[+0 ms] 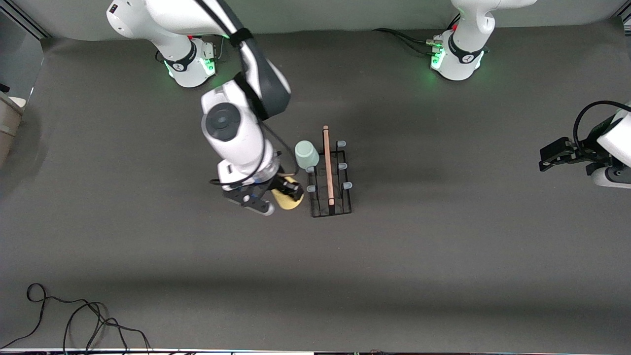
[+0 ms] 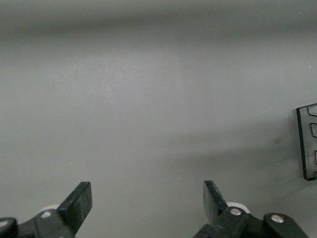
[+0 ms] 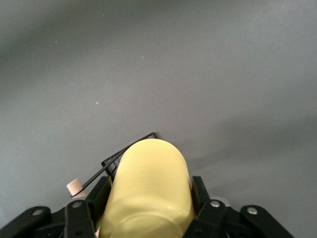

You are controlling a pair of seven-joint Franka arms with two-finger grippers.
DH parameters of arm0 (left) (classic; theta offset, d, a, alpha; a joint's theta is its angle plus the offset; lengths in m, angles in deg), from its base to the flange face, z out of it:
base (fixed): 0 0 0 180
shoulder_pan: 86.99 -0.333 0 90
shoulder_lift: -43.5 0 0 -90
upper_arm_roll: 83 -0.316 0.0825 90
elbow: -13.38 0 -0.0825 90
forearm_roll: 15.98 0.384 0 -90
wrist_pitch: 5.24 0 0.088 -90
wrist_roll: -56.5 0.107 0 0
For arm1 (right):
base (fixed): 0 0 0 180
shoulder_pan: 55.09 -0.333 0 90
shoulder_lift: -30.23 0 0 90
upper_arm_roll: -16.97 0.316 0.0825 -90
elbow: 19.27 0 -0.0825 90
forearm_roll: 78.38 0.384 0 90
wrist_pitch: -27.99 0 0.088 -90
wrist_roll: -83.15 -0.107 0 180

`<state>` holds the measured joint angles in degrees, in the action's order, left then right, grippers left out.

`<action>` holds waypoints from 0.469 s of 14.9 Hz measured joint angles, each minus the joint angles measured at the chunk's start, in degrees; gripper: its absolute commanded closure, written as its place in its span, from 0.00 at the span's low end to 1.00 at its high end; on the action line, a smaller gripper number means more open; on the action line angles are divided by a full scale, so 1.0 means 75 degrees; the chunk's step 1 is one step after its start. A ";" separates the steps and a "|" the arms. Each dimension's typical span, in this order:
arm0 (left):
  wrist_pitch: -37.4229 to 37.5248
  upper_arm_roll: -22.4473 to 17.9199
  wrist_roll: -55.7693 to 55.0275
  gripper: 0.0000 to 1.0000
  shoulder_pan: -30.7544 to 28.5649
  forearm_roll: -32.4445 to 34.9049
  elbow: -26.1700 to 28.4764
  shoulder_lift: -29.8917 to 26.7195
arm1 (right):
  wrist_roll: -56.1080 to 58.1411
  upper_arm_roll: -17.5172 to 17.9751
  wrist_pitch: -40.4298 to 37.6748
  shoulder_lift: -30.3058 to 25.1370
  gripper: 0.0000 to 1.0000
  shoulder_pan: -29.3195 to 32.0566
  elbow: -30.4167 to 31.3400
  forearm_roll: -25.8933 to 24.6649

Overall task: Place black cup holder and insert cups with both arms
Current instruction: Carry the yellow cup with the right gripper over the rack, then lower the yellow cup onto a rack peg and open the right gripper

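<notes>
The light, smooth, rigid yellow cup is clamped across its wall by the right gripper beside the black cup holder, while the left gripper waits with jaws wide and empty toward the left arm's end of the table from that holder.

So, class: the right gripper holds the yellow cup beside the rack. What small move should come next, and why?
Probably carry the yellow cup sideways over a free capped prong of the black cup holder. The right gripper is shut on it beside the rack; the green cup already sits on another prong.
</notes>
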<state>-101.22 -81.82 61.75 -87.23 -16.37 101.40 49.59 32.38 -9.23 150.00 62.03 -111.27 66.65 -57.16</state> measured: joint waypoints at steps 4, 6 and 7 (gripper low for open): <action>-0.0058 -0.0021 0.0001 0.00 -0.0007 0.0003 0.0002 0.0011 | -0.0451 0.0003 0.0415 0.0372 1.00 -0.0355 -0.0175 0.0000; -0.0061 -0.0023 0.0002 0.00 -0.0009 0.0003 0.0003 0.0013 | -0.0538 0.0003 0.0525 0.0533 1.00 -0.0454 -0.0180 -0.0001; -0.0062 -0.0023 0.0002 0.00 -0.0009 0.0003 0.0003 0.0013 | -0.0576 0.0003 0.0600 0.0626 1.00 -0.0493 -0.0181 -0.0001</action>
<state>-101.68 -81.99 61.76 -87.30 -16.34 101.43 49.69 28.06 -9.21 154.50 66.73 -114.97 65.29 -57.17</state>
